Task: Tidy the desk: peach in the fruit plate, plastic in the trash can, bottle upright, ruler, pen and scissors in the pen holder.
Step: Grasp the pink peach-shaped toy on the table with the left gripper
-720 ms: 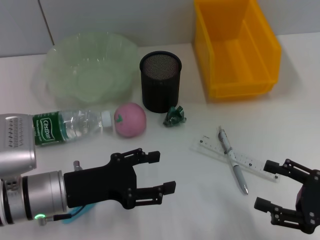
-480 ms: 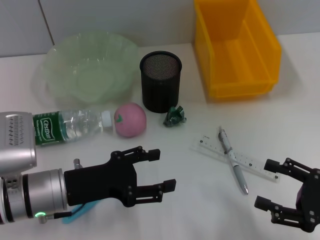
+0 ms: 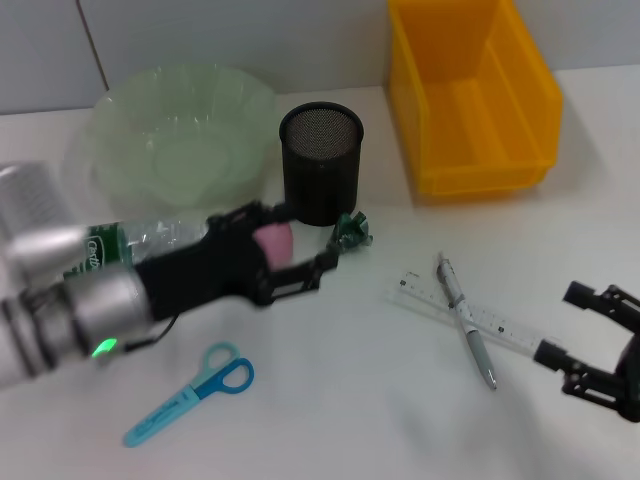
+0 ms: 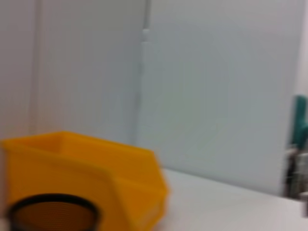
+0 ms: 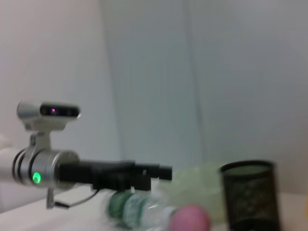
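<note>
The bottle lay on its side on the counter, long axis left-right, cap toward the peach. The left gripper reached over the peach, jaws spread to either side of it, not closed. The scissors lay diagonally, handles up-right. Ruler and pen crossed. The right gripper hovered nearby, jaws apart and empty.

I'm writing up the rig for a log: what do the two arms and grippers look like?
Left arm: silver cylindrical links, a green light, a thin black cable. Left gripper: black body and fingers. Right gripper: black, with slim jointed fingers; its arm is out of view.
</note>
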### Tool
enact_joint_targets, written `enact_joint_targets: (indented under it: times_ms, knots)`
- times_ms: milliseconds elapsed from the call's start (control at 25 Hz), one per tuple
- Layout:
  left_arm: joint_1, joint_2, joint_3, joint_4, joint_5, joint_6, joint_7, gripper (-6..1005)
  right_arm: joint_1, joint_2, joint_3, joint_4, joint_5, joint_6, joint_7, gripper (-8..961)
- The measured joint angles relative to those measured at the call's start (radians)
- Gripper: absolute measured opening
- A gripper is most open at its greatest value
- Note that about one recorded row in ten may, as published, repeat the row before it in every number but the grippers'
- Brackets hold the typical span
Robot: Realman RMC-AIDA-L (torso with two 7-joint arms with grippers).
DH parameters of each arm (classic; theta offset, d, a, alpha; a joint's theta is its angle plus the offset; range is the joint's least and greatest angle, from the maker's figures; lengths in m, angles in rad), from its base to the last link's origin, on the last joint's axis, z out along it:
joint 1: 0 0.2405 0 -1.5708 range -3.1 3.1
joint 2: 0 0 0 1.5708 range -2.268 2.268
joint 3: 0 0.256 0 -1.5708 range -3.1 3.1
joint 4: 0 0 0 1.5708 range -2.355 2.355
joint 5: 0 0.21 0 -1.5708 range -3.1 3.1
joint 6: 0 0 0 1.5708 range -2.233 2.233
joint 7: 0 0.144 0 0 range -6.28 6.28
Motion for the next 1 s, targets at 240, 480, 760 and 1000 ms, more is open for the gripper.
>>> enact_joint_targets:
  times_ms: [240,480,760,1000]
  knots:
    - [-0.115,0.0,0.194,0.043,-0.096,-0.341,-0.006,801,-0.009,0.0,0.03,0.001,0.0,-0.009,0.003,836]
    - [-0.089,0.001,0.318,0.167,-0.111,-0.534,-0.007,792,-0.019,0.002,0.031,0.002,0.0,-0.023,0.005,835]
    - [-0.067,0.011,0.314,0.181,-0.02,-0.54,-0.071,783,-0.019,0.002,0.04,0.003,0.0,-0.025,0.018,833]
    - [-0.061,0.011,0.31,0.192,0.02,-0.556,-0.089,774,-0.014,0.002,0.04,0.003,0.0,-0.025,0.029,832]
